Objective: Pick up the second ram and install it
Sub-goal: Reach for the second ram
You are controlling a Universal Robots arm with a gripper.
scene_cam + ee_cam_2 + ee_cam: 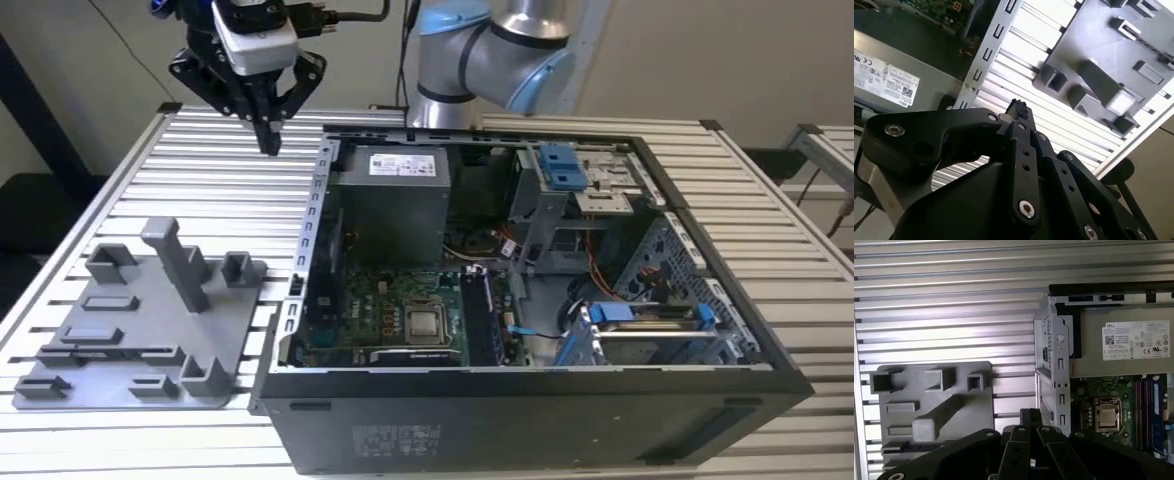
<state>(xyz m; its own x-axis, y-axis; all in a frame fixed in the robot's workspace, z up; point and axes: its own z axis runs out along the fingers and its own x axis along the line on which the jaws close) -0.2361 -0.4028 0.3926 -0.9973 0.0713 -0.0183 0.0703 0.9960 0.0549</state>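
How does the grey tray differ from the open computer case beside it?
The grey tray is light grey plastic; the computer case is black metal. The tray is a low, flat plate with blocks and posts standing on it; the case is a tall box, open on top, holding a power supply and a motherboard. The tray lies to the exterior view's left of the case. Both rest on the slatted table.

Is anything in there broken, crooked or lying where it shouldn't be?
Nothing stands out. The open computer case lies flat on the slatted table, and nothing inside it looks loose. The grey tray sits flat beside it, at the exterior view's left. The gripper hangs above the table, shut, touching neither.
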